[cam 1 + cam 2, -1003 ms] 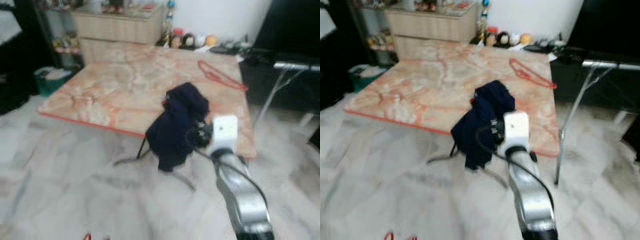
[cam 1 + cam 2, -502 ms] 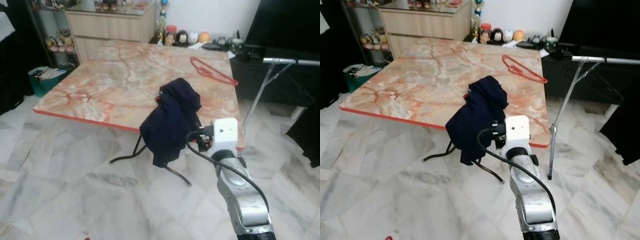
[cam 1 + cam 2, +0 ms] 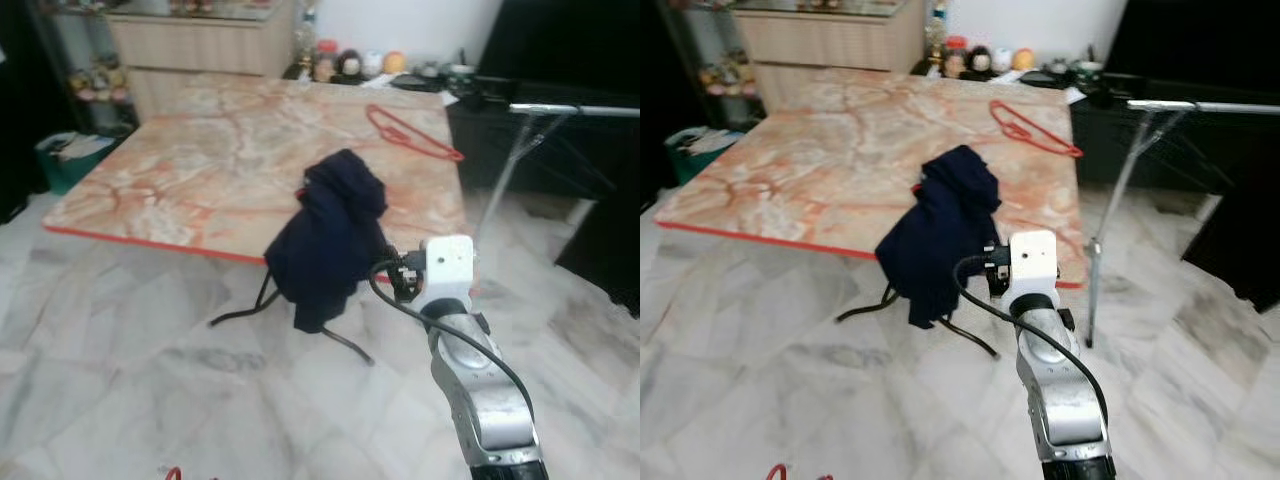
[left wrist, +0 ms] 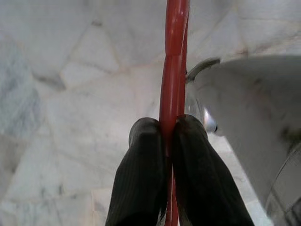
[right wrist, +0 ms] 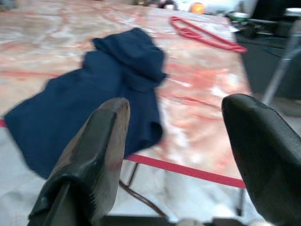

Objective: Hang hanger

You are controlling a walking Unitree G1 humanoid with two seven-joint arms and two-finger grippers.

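My left gripper (image 4: 167, 128) is shut on a red hanger (image 4: 174, 56), held low over the marble floor; a red tip of it (image 3: 175, 472) shows at the bottom edge of the head view. My right gripper (image 5: 176, 106) is open and points at a navy garment (image 3: 325, 235) that drapes over the near edge of the marble-patterned table (image 3: 190, 170). The right arm (image 3: 448, 275) reaches forward just short of the garment. Another red hanger lies on the table's far right corner.
A metal rack rail (image 3: 570, 110) on a slanted leg (image 3: 1110, 210) stands right of the table. Dark furniture (image 3: 560, 60) is behind it. A wooden cabinet (image 3: 200, 45) and small figurines (image 3: 345, 65) line the back. A green bin (image 3: 60, 160) sits at left.
The whole picture has shifted and cleared of blur, so the camera moved. My right arm keeps the same pose before the garment. Nothing was taken hold of or let go.
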